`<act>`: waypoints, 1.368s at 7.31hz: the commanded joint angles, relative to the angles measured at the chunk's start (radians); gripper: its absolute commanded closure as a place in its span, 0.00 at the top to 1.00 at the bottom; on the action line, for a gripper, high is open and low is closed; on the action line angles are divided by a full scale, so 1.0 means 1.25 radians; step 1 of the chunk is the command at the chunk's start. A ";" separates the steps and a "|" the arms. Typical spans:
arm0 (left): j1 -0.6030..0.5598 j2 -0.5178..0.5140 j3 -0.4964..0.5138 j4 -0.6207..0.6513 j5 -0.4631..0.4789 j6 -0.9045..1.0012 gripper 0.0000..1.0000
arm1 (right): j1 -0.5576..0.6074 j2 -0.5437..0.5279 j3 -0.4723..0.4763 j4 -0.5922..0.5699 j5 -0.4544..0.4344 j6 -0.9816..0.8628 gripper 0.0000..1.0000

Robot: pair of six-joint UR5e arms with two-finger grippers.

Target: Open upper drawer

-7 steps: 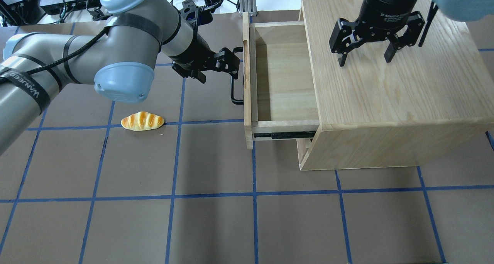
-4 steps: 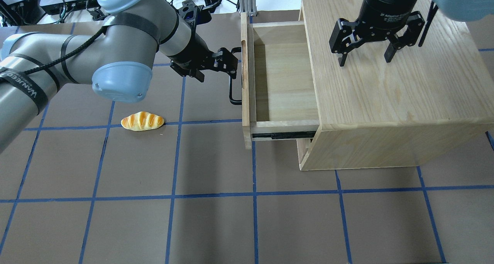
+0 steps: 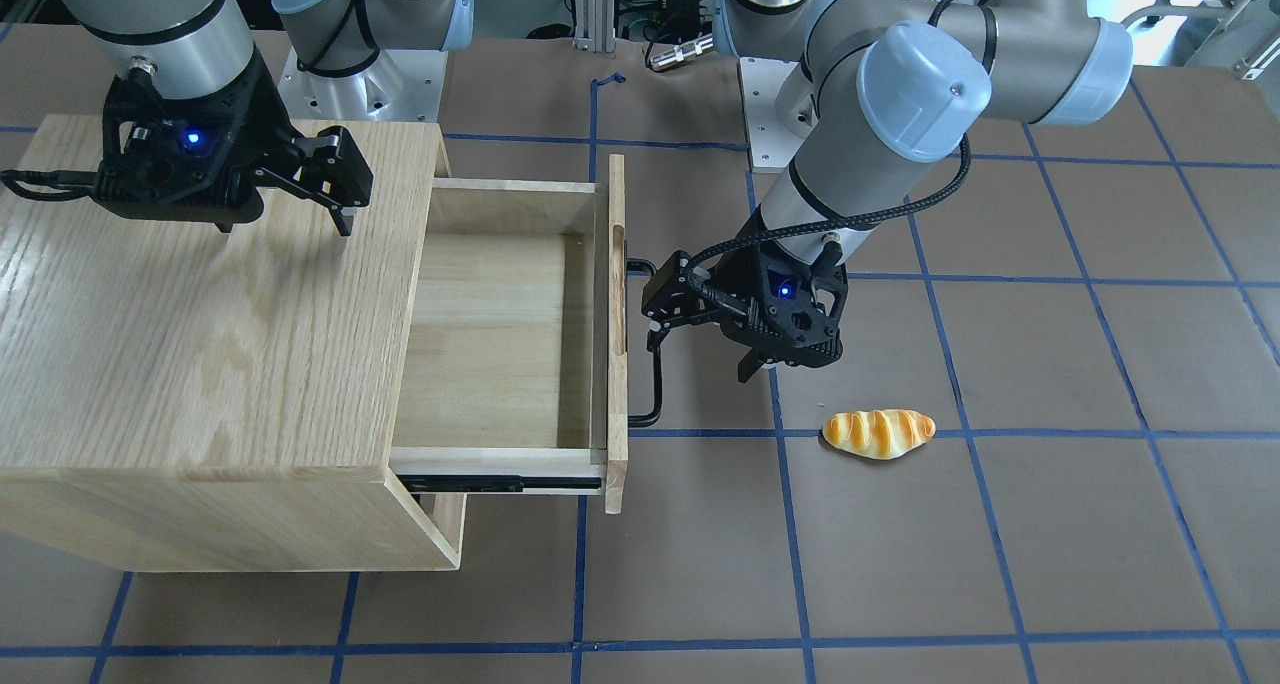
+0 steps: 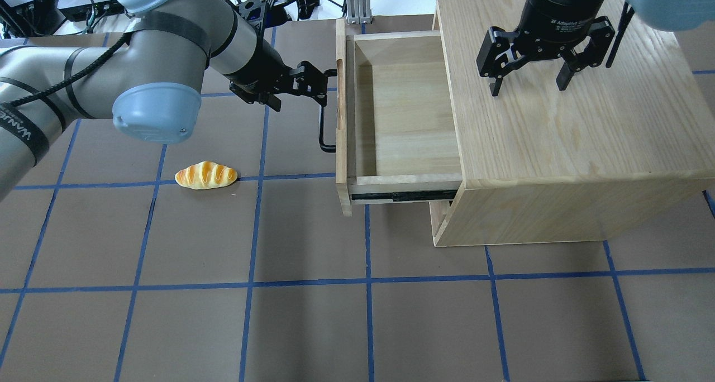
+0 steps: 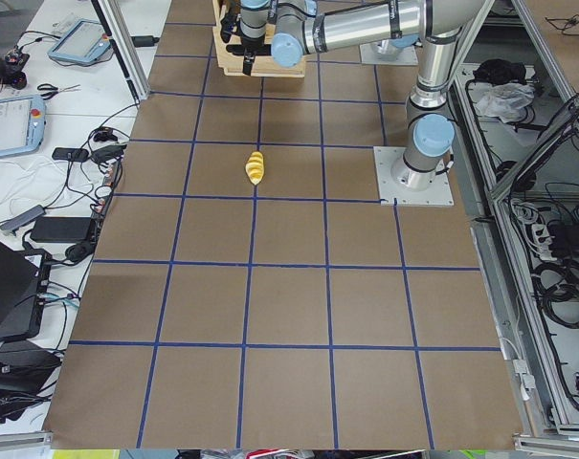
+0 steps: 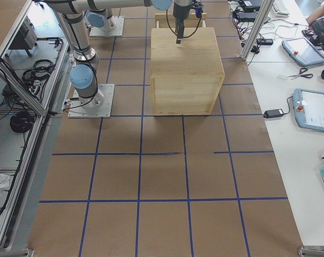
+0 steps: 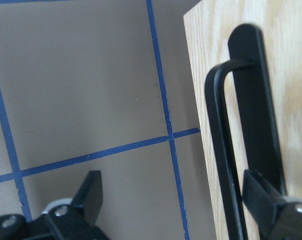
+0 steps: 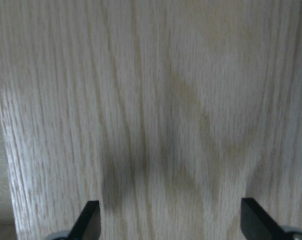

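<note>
The upper drawer (image 4: 402, 114) is pulled well out of the oak cabinet (image 4: 581, 147) and is empty. Its front panel (image 4: 341, 147) bears a black bar handle (image 4: 323, 125) and an oblong slot. My left gripper (image 4: 299, 95) is open at the handle's far end. In the left wrist view one finger (image 7: 263, 200) sits at the handle (image 7: 220, 150), against the drawer front, and the other finger (image 7: 91, 192) is out over the mat. In the front view the left gripper (image 3: 700, 349) is beside the handle (image 3: 655, 389). My right gripper (image 4: 528, 86) hangs open over the cabinet top (image 8: 155, 100).
A toy bread roll (image 4: 206, 175) lies on the brown mat left of the drawer; it also shows in the front view (image 3: 878, 432). A second wood front (image 4: 442, 217) with no handle shows under the drawer. Blue tape lines grid the mat.
The drawer has slid further out of the cabinet, to the overhead view's left, and my left gripper has moved left with its handle. The right arm has not moved.
</note>
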 commanded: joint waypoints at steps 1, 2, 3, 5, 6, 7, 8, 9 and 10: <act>0.002 0.001 0.000 -0.001 0.000 0.039 1.00 | 0.000 0.000 0.000 0.000 0.000 -0.001 1.00; 0.005 0.009 0.001 -0.001 0.004 0.043 1.00 | 0.000 0.000 0.000 0.000 0.000 0.001 1.00; 0.028 0.027 0.001 -0.013 0.005 0.063 1.00 | 0.000 0.000 0.000 0.000 0.000 0.001 1.00; 0.055 0.065 0.015 -0.067 0.009 0.068 1.00 | 0.000 0.000 0.000 0.000 0.000 0.001 1.00; 0.060 0.093 0.030 -0.123 0.046 0.070 1.00 | 0.000 0.000 0.000 0.000 0.000 0.001 1.00; 0.065 0.112 0.074 -0.215 0.128 0.074 1.00 | 0.000 0.000 0.000 0.000 0.000 0.001 1.00; 0.070 0.120 0.131 -0.304 0.190 0.074 1.00 | 0.000 0.000 0.000 0.000 0.000 -0.001 1.00; 0.072 0.122 0.176 -0.374 0.215 0.074 1.00 | 0.000 0.000 0.000 0.000 0.000 -0.001 1.00; 0.071 0.113 0.203 -0.401 0.227 0.051 1.00 | 0.000 0.000 0.000 0.000 0.000 -0.001 1.00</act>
